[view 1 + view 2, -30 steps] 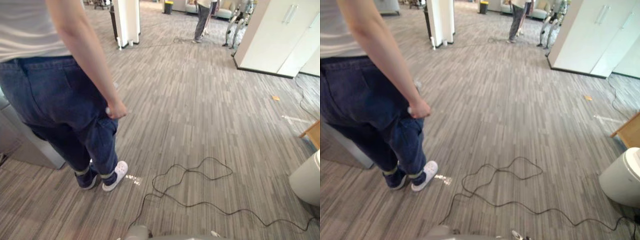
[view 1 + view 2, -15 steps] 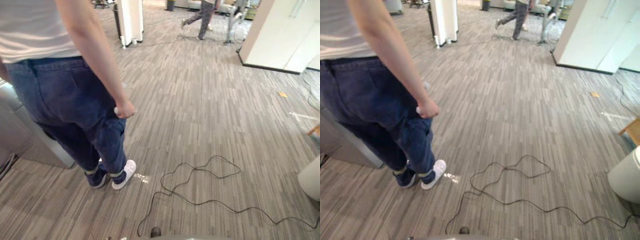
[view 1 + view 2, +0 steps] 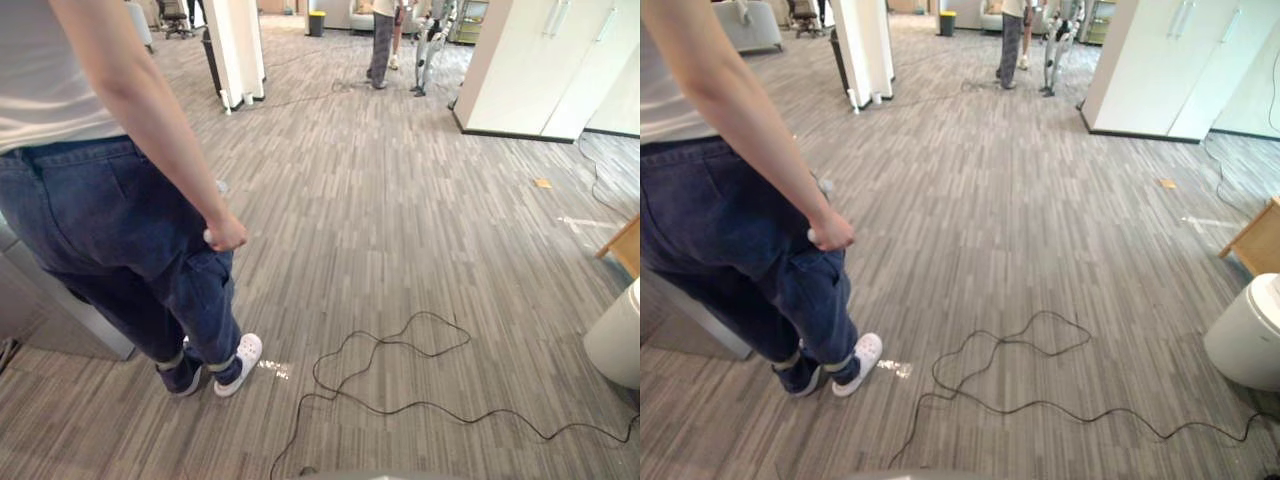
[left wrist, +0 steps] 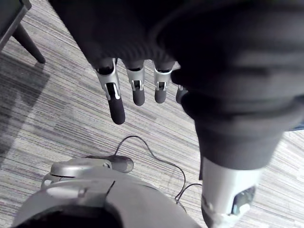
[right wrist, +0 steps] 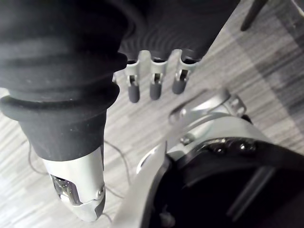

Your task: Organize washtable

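Floor: grey striped carpet (image 3: pixel 400 230) runs all through the big room, with a tiny orange scrap (image 3: pixel 542 183) lying on it far to the right.
Near person: a person (image 3: pixel 110 200) in blue jeans and a white top stands close on the left, back turned, in white shoes (image 3: pixel 238 362). One arm hangs down, and its hand (image 3: pixel 226 236) is closed on something small and white.
Room: a white pillar (image 3: pixel 235 50) stands far back, and tall white cupboards (image 3: pixel 530 65) are at the back right. A round white bin (image 3: pixel 1245 345) sits at the right edge. A grey cabinet (image 3: pixel 50 320) is behind the near person.
Far away: another person (image 3: pixel 382 45) stands by the back wall.
Left hand (image 4: pixel 137 90): it hangs over the carpet, fingers straight and spread a little, holding nothing.
Right hand (image 5: pixel 154 80): its fingers are straight and side by side, holding nothing.
Washtable: I cannot tell where it is.
Change: the whole picture has slid, so the head turned. The near person stands as before. The far person was in mid-step and now has both legs together.
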